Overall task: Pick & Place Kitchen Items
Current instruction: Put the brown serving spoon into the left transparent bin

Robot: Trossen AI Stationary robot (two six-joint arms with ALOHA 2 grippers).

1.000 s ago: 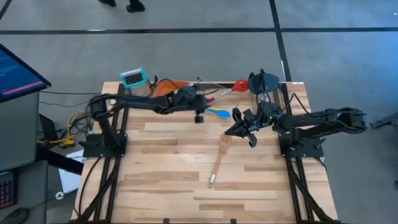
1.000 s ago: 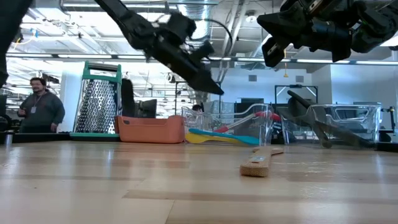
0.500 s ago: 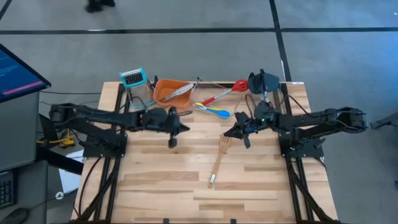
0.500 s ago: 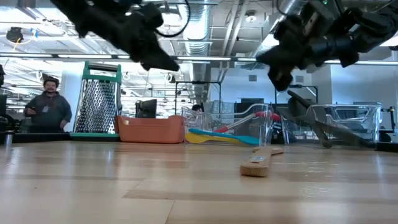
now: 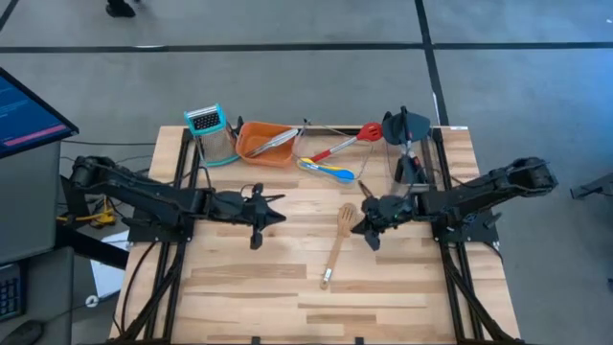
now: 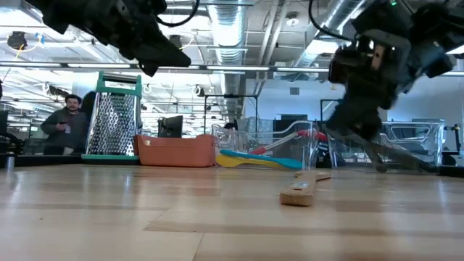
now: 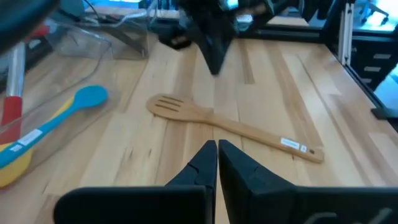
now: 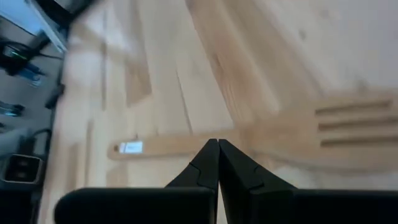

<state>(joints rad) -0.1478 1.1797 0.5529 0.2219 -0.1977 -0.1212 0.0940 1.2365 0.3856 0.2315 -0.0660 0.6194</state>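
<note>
Right gripper (image 5: pixel 365 228) clenched on nothing, fingertips pressed together, hanging just beside the slotted head of the wooden fork-like spatula (image 5: pixel 337 244); in its wrist view the spatula lies crosswise right beyond the closed tips. Left gripper (image 5: pixel 261 217) likewise pinched shut and empty, poised over bare table (image 5: pixel 249 287) well to the left of the spatula, pointing toward it. Spatula flat on the wood near mid-table, head toward the far side, labelled handle end toward the near edge. Farther back: blue spoon (image 5: pixel 330 172) and yellow spoon (image 5: pixel 341 176) together in a clear bin (image 6: pixel 264 145), red spatula (image 5: pixel 347 143) lying just behind them. Orange tray (image 5: pixel 265 141) at the far edge with silver tongs (image 5: pixel 276 140) inside. Grater (image 5: pixel 211 133) standing left of the tray. Black spatulas (image 5: pixel 406 134) at the far right. Person (image 6: pixel 64 123) in the room beyond the table
</note>
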